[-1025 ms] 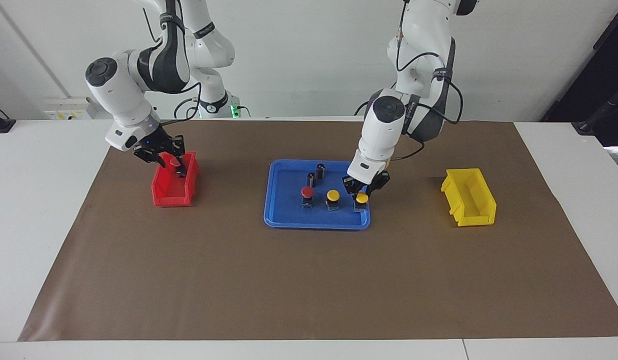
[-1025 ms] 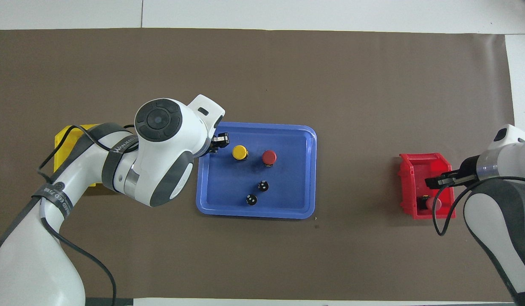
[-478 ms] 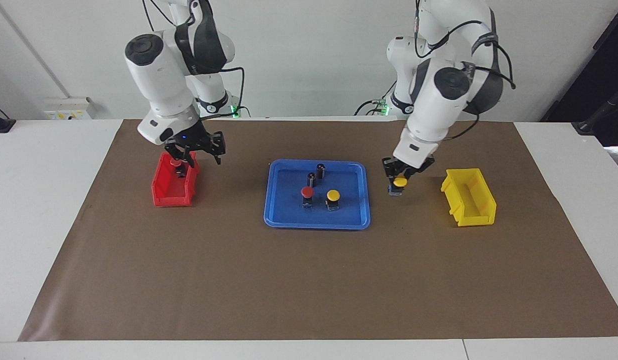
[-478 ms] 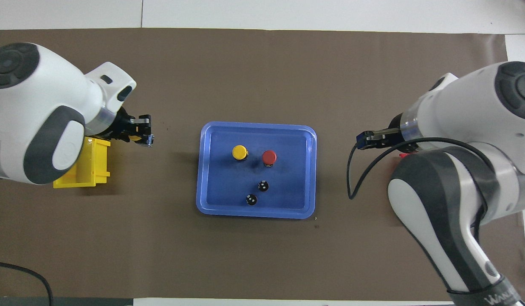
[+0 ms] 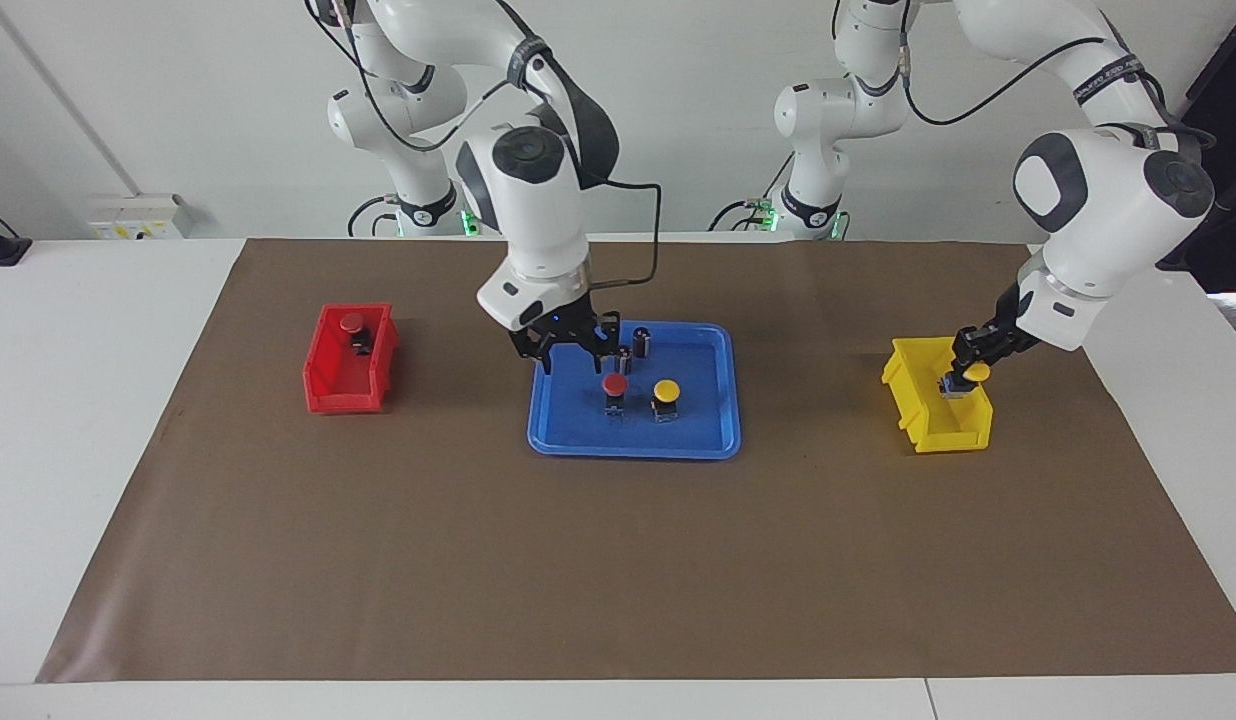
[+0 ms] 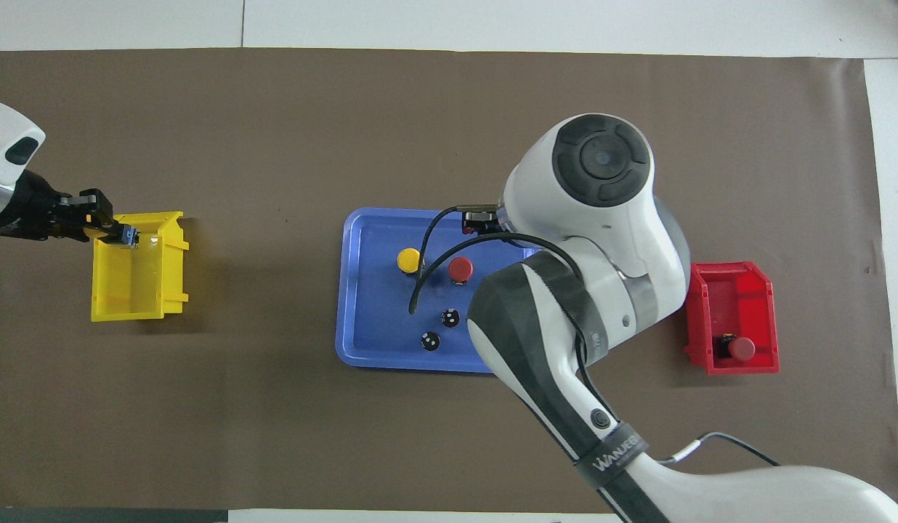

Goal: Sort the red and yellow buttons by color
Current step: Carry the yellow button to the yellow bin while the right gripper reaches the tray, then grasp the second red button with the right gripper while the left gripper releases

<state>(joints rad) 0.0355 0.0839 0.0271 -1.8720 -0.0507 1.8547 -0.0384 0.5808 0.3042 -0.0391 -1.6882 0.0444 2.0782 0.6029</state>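
The red bin [image 5: 346, 362] holds one red button [image 5: 354, 325]. The blue tray [image 5: 578, 440] holds a red button [image 5: 614, 386], a yellow button [image 5: 665, 391] and two dark cylinders [image 5: 633, 348]. The left gripper [image 5: 968, 372] grips another yellow button [image 5: 976, 373] over the yellow bin [image 5: 923, 420]. The right gripper [image 5: 575, 352] hangs spread open and empty over the tray.

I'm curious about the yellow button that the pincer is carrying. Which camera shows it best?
The facing view: the held yellow button shows clearly under the left pincer, over the yellow bin. In the overhead view, the pincer hides most of it.

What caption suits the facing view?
Right claw open over blue plastic tray; left claw holds yellow-capped button over yellow plastic bin.
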